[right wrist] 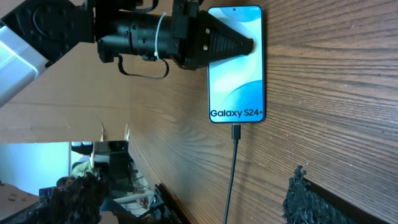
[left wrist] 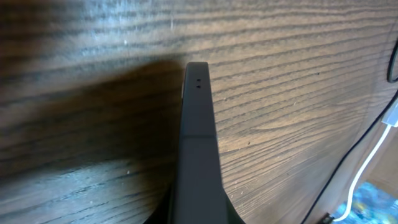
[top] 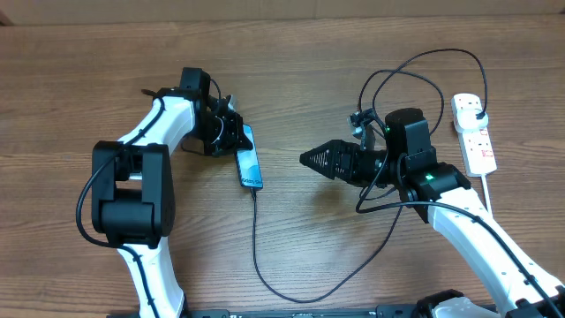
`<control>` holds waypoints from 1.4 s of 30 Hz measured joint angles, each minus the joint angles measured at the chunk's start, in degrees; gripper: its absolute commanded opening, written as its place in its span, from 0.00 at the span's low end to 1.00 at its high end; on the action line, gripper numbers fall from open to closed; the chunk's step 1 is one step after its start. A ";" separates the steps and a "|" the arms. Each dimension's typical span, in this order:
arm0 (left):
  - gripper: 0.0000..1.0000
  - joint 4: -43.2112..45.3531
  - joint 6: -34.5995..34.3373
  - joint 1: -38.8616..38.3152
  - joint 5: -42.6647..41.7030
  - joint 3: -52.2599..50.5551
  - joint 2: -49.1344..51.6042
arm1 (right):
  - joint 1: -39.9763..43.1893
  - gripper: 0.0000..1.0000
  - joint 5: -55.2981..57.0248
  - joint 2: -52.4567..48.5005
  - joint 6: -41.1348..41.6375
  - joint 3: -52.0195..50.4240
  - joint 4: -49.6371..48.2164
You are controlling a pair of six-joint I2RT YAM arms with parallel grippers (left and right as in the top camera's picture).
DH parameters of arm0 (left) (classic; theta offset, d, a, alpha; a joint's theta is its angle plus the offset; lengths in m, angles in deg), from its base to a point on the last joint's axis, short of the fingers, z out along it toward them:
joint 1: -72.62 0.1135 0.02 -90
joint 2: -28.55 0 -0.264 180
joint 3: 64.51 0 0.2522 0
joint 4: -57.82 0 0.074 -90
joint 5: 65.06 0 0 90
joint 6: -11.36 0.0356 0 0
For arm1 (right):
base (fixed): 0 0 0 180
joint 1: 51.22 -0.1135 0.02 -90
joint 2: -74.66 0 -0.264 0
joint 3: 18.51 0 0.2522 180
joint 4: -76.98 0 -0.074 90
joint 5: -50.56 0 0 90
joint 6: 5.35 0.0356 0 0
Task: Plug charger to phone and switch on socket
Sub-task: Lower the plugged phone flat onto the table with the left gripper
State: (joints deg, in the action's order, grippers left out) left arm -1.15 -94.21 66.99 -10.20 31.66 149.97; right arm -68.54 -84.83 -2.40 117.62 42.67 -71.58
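Overhead shows the phone (top: 250, 166) held tilted up on its edge by the left hand, left of centre. The charger (top: 258, 252) runs from its near end, loops near and right, then climbs far to the socket (top: 474, 132) at the far right. The right wrist view shows the connector (right wrist: 236, 132) seated in the phone's end, so the plugging looks done. The plug (top: 478, 113) sits in the socket's far outlet. Whether the socket is switched on I cannot tell.

The left hand (top: 238, 140) is clenched on the phone, near the phone's far end. The right hand (top: 307, 160) is released and turned on its side, its 2 fingers (right wrist: 303, 196) well apart, between phone and socket.

What remains is probably the switching. The socket looks like light plastic that may skate on the wood, so it likely wants a straight downward push from 1 fingertip, not a grasp. The phone is slick glass and the charger limp; any tug on the charger could drag the connector loose, so both are best left alone.
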 measured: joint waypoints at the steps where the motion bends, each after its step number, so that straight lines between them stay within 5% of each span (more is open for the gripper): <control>1: 0.04 0.02 -0.17 0.00 -0.15 0.00 0.11 | 0.00 0.95 0.00 0.00 0.02 0.00 0.00; 28: 0.40 -1.42 -0.70 -0.02 3.54 0.22 0.55 | -0.02 0.95 0.42 0.00 0.00 0.00 0.13; 42: 0.45 -3.34 -0.46 -0.02 8.15 1.03 0.17 | 0.00 0.95 0.46 0.00 0.00 0.00 0.13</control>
State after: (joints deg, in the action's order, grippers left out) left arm -4.50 -94.67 66.97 -2.04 32.69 150.15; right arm -68.54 -84.37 -2.40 117.62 42.67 -71.45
